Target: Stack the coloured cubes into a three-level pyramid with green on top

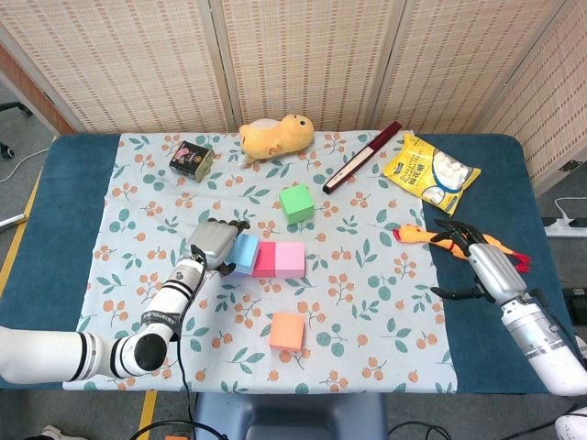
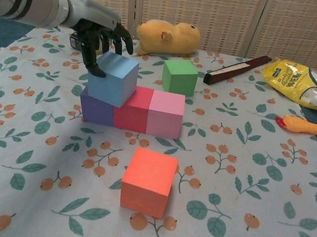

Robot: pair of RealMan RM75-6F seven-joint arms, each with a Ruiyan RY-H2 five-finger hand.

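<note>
A matte blue cube (image 2: pixel 113 78) sits on top of a row of three smooth cubes, resting over the purple cube (image 2: pixel 95 109) and overlapping the red cube (image 2: pixel 132 109); the pink cube (image 2: pixel 166 114) closes the row, all three touching side by side. The left hand (image 2: pixel 100 33), black-fingered with a grey metallic back, holds the blue cube: its fingers (image 2: pixel 88 56) curl over the cube's top rear edge and down its left face. In the head view the same hand (image 1: pixel 214 241) covers the cube's left side.

The green cube (image 2: pixel 180 76) stands alone on the cloth behind the row, apart from it. The orange cube (image 2: pixel 148 181) stands alone in front, nearer the chest camera.

The right hand (image 1: pixel 479 265) hovers over the bare blue table edge with its dark fingers spread and nothing in them, just beside a rubber chicken (image 1: pixel 413 236).

Everything rests on a pale tablecloth (image 1: pixel 367 312) printed with leaves and orange berries. At the back lie a soft yellow plush toy (image 1: pixel 274 136), a small dark tin (image 1: pixel 191 158), a long dark flat box (image 1: pixel 362 157) and a glossy yellow snack bag (image 1: pixel 431 171).
</note>
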